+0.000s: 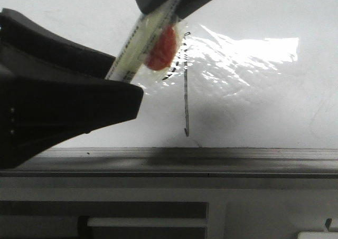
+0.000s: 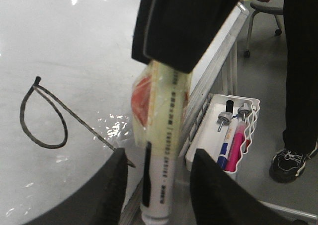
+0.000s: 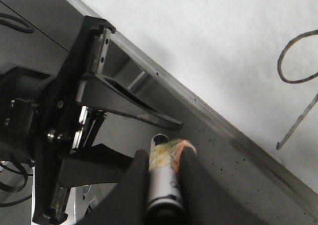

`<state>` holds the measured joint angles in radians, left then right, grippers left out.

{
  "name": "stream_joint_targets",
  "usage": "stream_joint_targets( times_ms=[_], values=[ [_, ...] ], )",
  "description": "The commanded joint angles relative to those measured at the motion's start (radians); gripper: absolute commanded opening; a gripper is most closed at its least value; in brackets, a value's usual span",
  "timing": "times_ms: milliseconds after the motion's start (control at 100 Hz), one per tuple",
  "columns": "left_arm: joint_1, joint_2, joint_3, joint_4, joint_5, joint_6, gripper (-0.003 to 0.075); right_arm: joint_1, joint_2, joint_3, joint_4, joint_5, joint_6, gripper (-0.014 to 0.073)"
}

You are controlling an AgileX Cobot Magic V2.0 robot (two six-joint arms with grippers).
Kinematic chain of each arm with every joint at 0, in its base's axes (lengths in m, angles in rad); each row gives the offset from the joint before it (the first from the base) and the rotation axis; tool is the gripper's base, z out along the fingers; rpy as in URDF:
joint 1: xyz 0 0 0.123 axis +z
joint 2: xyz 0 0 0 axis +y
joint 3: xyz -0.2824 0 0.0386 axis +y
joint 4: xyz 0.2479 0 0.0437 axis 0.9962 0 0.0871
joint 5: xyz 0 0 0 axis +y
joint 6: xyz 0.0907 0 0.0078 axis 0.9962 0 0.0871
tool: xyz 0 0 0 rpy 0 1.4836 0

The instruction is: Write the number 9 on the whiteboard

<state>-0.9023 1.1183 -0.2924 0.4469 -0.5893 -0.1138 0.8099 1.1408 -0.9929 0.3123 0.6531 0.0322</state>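
Observation:
The number 9 (image 1: 186,102) is drawn in thin black line on the whiteboard (image 1: 264,102). In the front view its loop is mostly hidden behind the marker (image 1: 132,49), which is white and wrapped in clear tape with a red patch. The whole figure shows in the left wrist view (image 2: 44,118) and partly in the right wrist view (image 3: 298,86). My right gripper (image 1: 174,1) is shut on the marker (image 3: 161,190) in front of the board. My left gripper (image 2: 159,155) is open, its jaws on either side of the marker's free end (image 2: 161,185) without touching it.
A grey metal ledge (image 1: 211,157) runs along the board's lower edge. A white wire tray (image 2: 248,106) holding a few markers hangs beside the board. A person's leg and shoe (image 2: 293,86) and a chair (image 2: 263,6) stand beyond it.

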Motion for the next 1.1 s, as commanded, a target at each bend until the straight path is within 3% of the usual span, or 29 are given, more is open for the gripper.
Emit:
stream_joint_targets(
  times_ms=[0, 150, 420, 500, 590, 740, 830, 1090],
  values=[
    [-0.008, -0.008, -0.032, -0.038, -0.077, -0.013, 0.0283, 0.006, -0.016, -0.033, 0.019, -0.063, -0.010, -0.0061],
    [-0.008, -0.008, -0.032, -0.078, -0.098, -0.013, 0.0232, 0.006, -0.015, -0.033, 0.019, -0.045, -0.010, -0.0061],
    [-0.008, -0.008, -0.028, -0.075, -0.147, -0.013, -0.0021, 0.006, -0.015, -0.033, 0.017, -0.038, -0.010, -0.0061],
    [-0.008, -0.008, -0.028, -0.075, -0.147, -0.013, -0.0020, 0.006, -0.015, -0.033, 0.012, -0.038, -0.012, -0.0050],
    [-0.008, -0.008, -0.028, -0.075, -0.147, -0.013, -0.0020, 0.006, -0.015, -0.031, -0.006, -0.038, -0.012, 0.0037],
    [-0.008, -0.008, -0.028, -0.100, -0.131, -0.093, -0.0020, 0.006, -0.014, -0.027, -0.015, -0.042, -0.012, 0.0312],
    [-0.008, -0.008, -0.028, -0.224, -0.090, -0.190, -0.0020, 0.006, -0.014, -0.027, -0.015, -0.044, -0.012, 0.0389],
    [-0.006, -0.006, -0.030, -0.677, 0.099, -0.197, -0.0020, 0.006, -0.014, -0.027, -0.013, -0.036, -0.012, 0.0388]
  ],
)
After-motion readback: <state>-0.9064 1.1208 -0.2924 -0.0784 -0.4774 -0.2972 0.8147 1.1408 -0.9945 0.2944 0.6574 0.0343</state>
